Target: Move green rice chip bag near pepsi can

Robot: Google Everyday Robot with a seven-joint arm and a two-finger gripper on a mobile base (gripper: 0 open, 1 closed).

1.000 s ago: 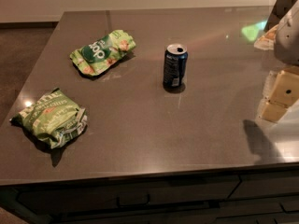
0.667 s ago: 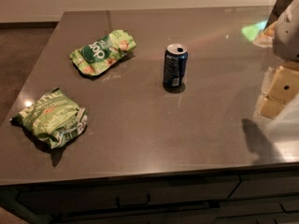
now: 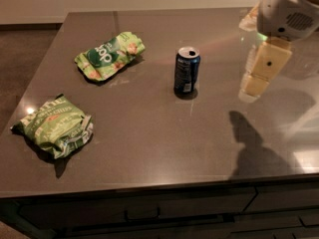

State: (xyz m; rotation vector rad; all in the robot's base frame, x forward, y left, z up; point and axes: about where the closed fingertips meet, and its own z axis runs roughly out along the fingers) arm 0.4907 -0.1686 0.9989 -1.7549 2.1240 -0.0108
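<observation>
The green rice chip bag (image 3: 110, 56) lies flat on the dark table (image 3: 149, 133) at the back left, bright green with a dark oval logo. The pepsi can (image 3: 187, 70) stands upright near the table's middle, to the right of the bag and apart from it. My gripper (image 3: 252, 87) hangs over the table's right side, pointing down, to the right of the can and clear of it. It holds nothing that I can see. It casts a shadow on the table in front of it.
A duller olive-green bag (image 3: 55, 126) lies at the front left of the table. The table's front edge runs along the bottom, with drawers (image 3: 149, 214) below it. My arm's white housing (image 3: 289, 9) fills the top right corner.
My gripper has moved left and towards the back of the table, closer to the can. The bags and the can have not moved.
</observation>
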